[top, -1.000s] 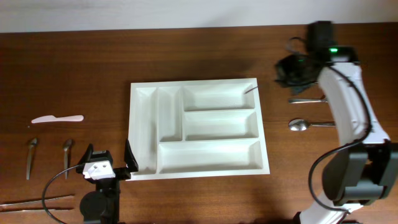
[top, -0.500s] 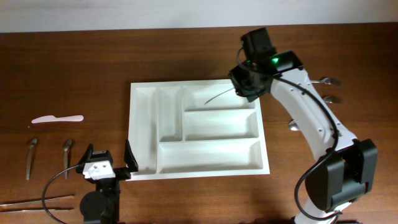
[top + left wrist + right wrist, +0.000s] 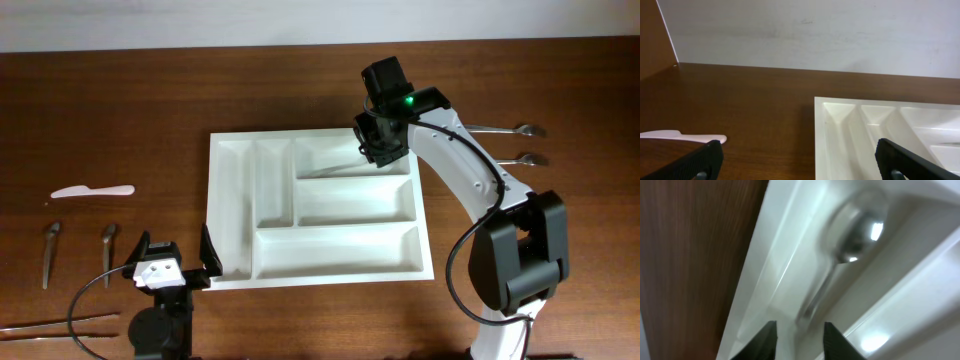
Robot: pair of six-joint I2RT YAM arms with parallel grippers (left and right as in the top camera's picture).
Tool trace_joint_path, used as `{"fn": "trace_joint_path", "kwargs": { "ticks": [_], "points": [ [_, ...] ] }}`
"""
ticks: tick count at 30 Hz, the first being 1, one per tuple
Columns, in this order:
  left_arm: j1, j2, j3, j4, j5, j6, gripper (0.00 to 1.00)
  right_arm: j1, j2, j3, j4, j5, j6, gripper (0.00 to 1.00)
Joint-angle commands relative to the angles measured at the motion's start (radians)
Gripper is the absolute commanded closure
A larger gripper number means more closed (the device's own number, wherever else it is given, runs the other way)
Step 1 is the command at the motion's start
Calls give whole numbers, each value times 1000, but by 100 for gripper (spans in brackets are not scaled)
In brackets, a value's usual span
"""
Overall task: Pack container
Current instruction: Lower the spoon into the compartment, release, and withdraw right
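Seeing the tray [image 3: 330, 255] lying flat mid-counter [image 3: 120, 120]. Hovering with the right pincer [image 3: 378, 150] over the right end of its far wide compartment, jaws parted narrowly and gripping nothing. Finding a spoon [image 3: 855, 235], blurred, lying in that compartment just beyond the fingertips. Resting the left pincer [image 3: 174, 250] by the tray's near left corner, jaws spread wide, empty. Noting a white knife [image 3: 93, 191] lying well left of the tray.

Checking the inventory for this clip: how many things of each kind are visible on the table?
Tray: 1
White knife: 1
Metal cutlery: 5, two left, two right, one in tray
Thin rods: 2
Total: 9
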Motion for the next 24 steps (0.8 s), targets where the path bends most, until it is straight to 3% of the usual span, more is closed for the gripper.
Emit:
{"fn": "trace_joint_path", "kwargs": {
  "ticks": [1,6,11,14,20,24],
  "points": [
    [7,-10,-5,-1,10,19,1,2,5,12,2,47,16,64],
    [7,-10,-5,-1,10,19,1,-35,1,18,3,48,-31,50],
    [7,-10,-5,-1,10,19,1,-171,-31,74,-77,47,-154,32],
    [7,-10,-5,-1,10,19,1,-294,-47,109,-218,48,-154,4],
    [7,-10,-5,-1,10,19,1,-537,-36,83,-471,101,-158,1],
    [7,-10,-5,-1,10,19,1,-636,-32,3,-418,145,-293,1]
  ]
}}
